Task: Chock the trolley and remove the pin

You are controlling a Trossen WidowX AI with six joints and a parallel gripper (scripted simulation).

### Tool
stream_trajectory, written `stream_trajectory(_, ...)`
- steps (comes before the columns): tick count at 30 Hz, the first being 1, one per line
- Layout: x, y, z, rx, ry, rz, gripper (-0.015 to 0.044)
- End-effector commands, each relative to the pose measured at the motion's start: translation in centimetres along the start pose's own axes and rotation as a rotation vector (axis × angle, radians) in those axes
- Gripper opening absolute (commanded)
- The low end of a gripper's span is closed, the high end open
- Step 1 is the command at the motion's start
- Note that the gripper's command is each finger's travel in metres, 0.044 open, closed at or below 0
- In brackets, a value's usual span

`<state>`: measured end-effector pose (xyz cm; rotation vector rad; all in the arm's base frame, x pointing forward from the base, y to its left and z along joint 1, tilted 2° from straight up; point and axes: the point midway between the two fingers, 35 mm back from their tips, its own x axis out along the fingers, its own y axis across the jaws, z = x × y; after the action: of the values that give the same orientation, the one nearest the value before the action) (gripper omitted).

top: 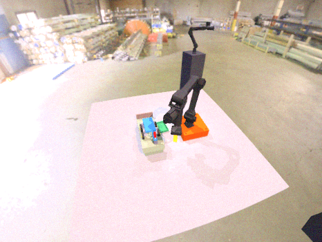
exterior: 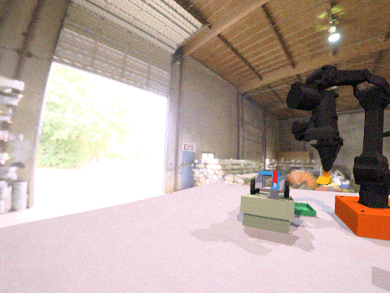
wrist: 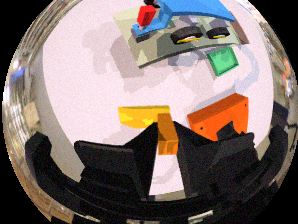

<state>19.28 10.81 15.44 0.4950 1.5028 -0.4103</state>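
1. Yellow chock [top: 175, 138] [exterior: 324, 181] [wrist: 144, 116]: aloft beside the ramp [top: 154, 149] [exterior: 268, 207] [wrist: 145, 59], apart from the trolley [top: 149, 125] [exterior: 264, 172] [wrist: 197, 9]; its long body juts sideways from the fingers [top: 176, 131] [exterior: 326, 171].
2. Fingers: nearly closed, clamped on its orange handle [wrist: 167, 135].
3. Next, probably: carry it rampward, align it with a wheel's downhill side.

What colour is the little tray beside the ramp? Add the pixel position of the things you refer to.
The tray [top: 162, 126] [exterior: 305, 209] [wrist: 223, 61] is green; it shows best in the wrist view.
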Motion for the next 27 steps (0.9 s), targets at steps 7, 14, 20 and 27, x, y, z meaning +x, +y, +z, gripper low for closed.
stream_trajectory(7,0.0,0.0,0.0,-0.317,0.001,-0.001,0.0)
stream_trajectory(14,0.0,0.0,0.0,-0.367,0.001,-0.001,0.0)
stream_trajectory(20,0.1,-1.2,0.9,-0.376,0.0,-0.002,0.0)
stream_trajectory(27,0.2,-3.0,2.4,-0.381,-0.001,-0.004,0.0)
